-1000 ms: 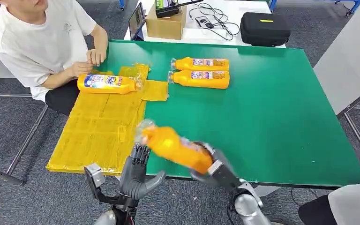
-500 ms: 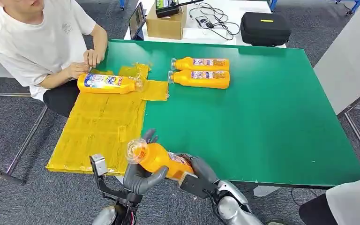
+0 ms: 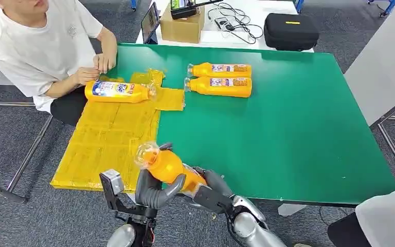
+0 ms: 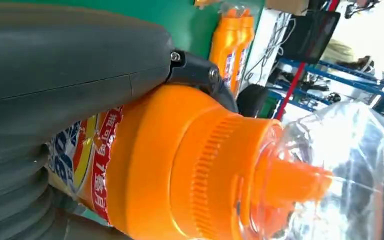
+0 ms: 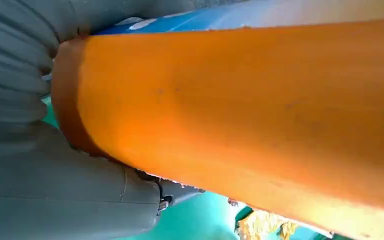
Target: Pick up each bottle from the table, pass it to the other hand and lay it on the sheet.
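Note:
An orange bottle [image 3: 167, 165] with a clear cap hangs over the near edge of the green table [image 3: 288, 128], cap pointing up and left. My right hand [image 3: 213, 191] grips its base end, the orange body [image 5: 255, 100] close against that hand [image 5: 30, 190]. My left hand [image 3: 151, 189] wraps around the bottle's shoulder, its thumb [image 4: 55, 65] lying across the plain orange body below the neck [image 4: 180, 165]. The yellow sheet [image 3: 108, 139] lies to the left with one bottle [image 3: 117, 91] on it. Two more bottles [image 3: 221, 70] [image 3: 220, 86] lie side by side on the table farther back.
A person in a white shirt sits at the far left, hands [image 3: 95, 69] by the sheet's far end. Behind the green table stand a cardboard box [image 3: 182, 25], cables and a black case [image 3: 290, 31]. A pale grey surface [image 3: 385, 62] borders the right side.
My right hand carried the bottle down and left to my left hand. The left hand, open a second ago, has closed around the bottle's neck end.

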Controlling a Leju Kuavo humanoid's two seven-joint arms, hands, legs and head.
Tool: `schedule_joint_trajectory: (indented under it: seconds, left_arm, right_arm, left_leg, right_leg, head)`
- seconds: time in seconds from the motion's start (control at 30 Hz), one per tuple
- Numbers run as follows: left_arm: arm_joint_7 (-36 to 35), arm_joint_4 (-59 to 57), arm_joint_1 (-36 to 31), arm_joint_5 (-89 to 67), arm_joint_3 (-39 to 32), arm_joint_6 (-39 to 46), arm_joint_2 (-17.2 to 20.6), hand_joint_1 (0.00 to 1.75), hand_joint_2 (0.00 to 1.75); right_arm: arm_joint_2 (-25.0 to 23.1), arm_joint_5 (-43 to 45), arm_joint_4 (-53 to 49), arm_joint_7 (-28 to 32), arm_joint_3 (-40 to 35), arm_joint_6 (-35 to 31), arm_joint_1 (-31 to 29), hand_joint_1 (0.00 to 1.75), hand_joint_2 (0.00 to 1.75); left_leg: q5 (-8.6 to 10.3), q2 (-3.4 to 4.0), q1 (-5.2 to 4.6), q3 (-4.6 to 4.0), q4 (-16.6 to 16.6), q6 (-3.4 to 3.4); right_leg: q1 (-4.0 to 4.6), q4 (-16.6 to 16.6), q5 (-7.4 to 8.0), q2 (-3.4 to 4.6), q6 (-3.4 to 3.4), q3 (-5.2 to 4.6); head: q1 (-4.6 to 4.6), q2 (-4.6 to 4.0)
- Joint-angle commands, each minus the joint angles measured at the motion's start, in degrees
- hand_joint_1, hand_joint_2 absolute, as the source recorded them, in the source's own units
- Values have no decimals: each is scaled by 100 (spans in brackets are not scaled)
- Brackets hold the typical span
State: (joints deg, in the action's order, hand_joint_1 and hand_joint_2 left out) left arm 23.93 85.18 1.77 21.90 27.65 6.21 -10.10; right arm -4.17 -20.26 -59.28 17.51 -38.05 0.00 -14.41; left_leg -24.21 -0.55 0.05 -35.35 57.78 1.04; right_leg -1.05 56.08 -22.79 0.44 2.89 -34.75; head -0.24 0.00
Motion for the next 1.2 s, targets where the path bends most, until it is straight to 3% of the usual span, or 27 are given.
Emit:
schedule_joint_trajectory:
  seconds: [0.03,0.07,0.1,0.13,0.17,0.37,0.43,0.47,0.5,0.6,0.67,0.8,0.9,1.2]
  left_arm:
    - [18,-544,-213,-58,267,309,95,175,175]
    - [-102,-588,-217,138,262,245,84,175,175]
    - [-180,-595,-213,268,246,171,84,175,175]
    - [-330,-593,-199,511,206,33,90,175,175]
    - [-478,-585,-194,793,167,-132,102,175,175]
    - [-566,-576,-257,993,61,-131,121,175,175]
    - [-358,-567,-391,736,-123,333,32,175,175]
    - [-417,-608,-516,583,-124,519,48,159,175]
    - [-502,-817,-775,146,-38,901,167,169,175]
    - [-357,-1378,-1511,-634,-53,1139,382,175,175]
    - [-363,-1752,-1966,-1355,-122,1375,482,175,175]
    - [-836,-2353,-2661,-1538,-97,866,597,175,175]
    - [-902,-2735,-3062,-2510,111,1116,804,175,175]
    - [-1162,-3120,-3321,-3043,58,1238,831,175,175]
  right_arm:
    - [-92,284,-199,134,-70,-279,-121,24,175]
    - [-105,331,-255,145,-62,-316,-107,7,175]
    - [-114,356,-276,152,-53,-336,-104,0,175]
    - [-157,444,-336,219,9,-408,-64,0,0]
    - [-194,522,-429,483,41,-511,-14,0,0]
    - [-269,627,-596,691,137,-710,104,0,0]
    - [-415,734,-895,1119,353,-1329,290,0,0]
    - [-443,471,-958,1227,350,-1746,321,0,0]
    - [-414,47,-1010,1386,330,-2427,323,0,0]
    - [-383,-128,-805,1504,455,-3129,224,0,0]
    - [-436,-293,-648,2135,670,-3977,169,0,0]
    - [-759,-1317,-1437,2249,1828,-4000,512,0,0]
    - [-794,-1039,-1514,2249,1972,-4000,533,0,0]
    - [-824,-948,-1329,2249,2004,-4000,490,0,0]
  left_leg:
    - [-10,9,3,22,-3,-6]
    - [-14,9,4,30,-2,-7]
    - [-9,8,1,23,-4,-5]
    - [-5,7,0,14,-5,-4]
    - [-12,15,1,29,-4,-6]
    - [-9,16,-1,13,-2,-5]
    - [-10,13,1,14,-1,-6]
    - [-14,12,2,23,-1,-8]
    - [-8,2,1,6,1,-5]
    - [1,-11,0,7,-4,-5]
    - [5,-11,-1,9,-8,-5]
    - [15,-18,3,2,-2,-6]
    - [17,-17,3,4,0,-4]
    - [8,-1,6,21,-2,-6]
  right_leg:
    - [5,-3,-8,2,-11,20]
    - [6,-3,-13,0,-15,29]
    - [3,-3,-8,2,-11,20]
    - [1,-3,-4,3,-7,12]
    - [3,-1,-9,8,-13,24]
    - [1,1,-4,11,-9,11]
    - [3,1,-6,7,-11,12]
    - [4,2,-11,5,-15,22]
    - [2,5,-6,-2,-11,7]
    - [1,2,-3,-14,-11,11]
    - [1,-1,0,-14,-9,9]
    - [5,3,1,-34,-15,2]
    - [4,5,1,-24,-14,6]
    - [9,2,3,-17,-27,18]
  head:
    - [2,0]
    - [0,0]
    - [2,0]
    - [2,0]
    - [2,0]
    - [4,0]
    - [2,0]
    - [4,0]
    - [2,0]
    - [2,0]
    - [2,0]
    - [0,0]
    - [2,0]
    - [2,0]
